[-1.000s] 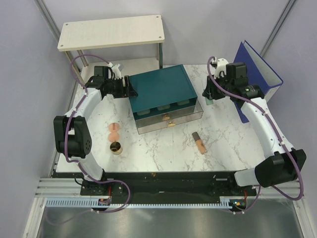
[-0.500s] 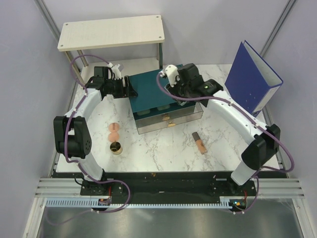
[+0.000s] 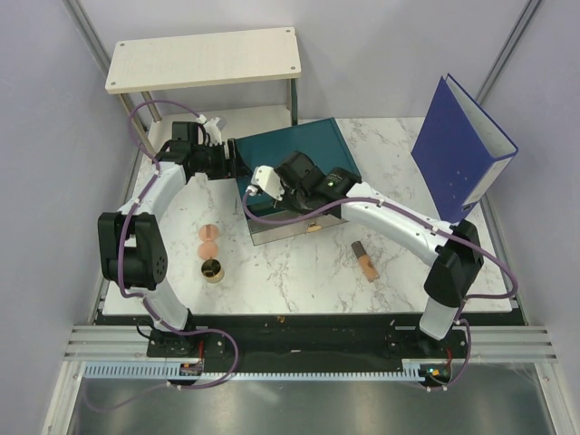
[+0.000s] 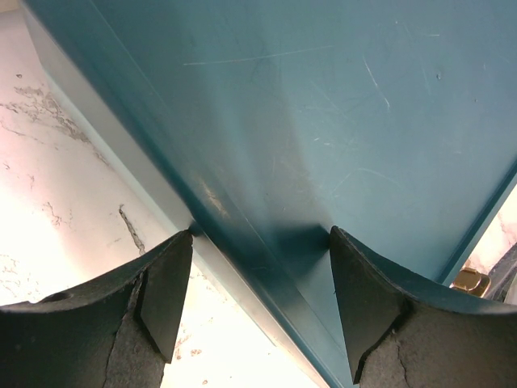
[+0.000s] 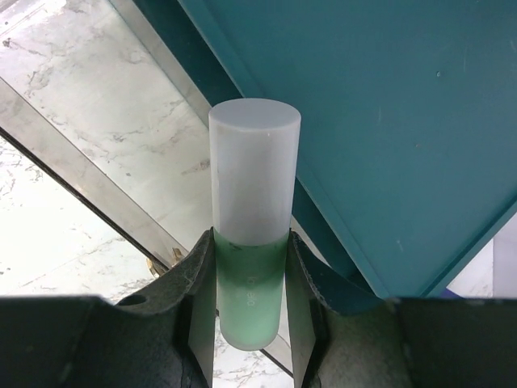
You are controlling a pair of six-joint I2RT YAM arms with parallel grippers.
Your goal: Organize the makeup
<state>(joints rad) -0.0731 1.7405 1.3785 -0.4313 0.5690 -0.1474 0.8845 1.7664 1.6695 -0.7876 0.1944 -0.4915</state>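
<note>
At the front left corner of the teal drawer box (image 3: 313,145), the mint-green tube (image 5: 253,218) is clamped by its lower green body in the right gripper (image 5: 251,255), with the frosted cap pointing away from the wrist. The tube is carried above the pulled-out drawer (image 3: 355,208). The left gripper (image 4: 258,242) is spread wide and empty, with its tips set against the rear left edge of the box, apparently as a brace. The step in hand is judged to be stowing the tube. Next, the tube should be lowered into a free compartment and released. Two peach discs (image 3: 208,240), the gold-rimmed pot (image 3: 214,270) and the tan stick (image 3: 365,261) are left on the marble table (image 3: 299,281).
</note>
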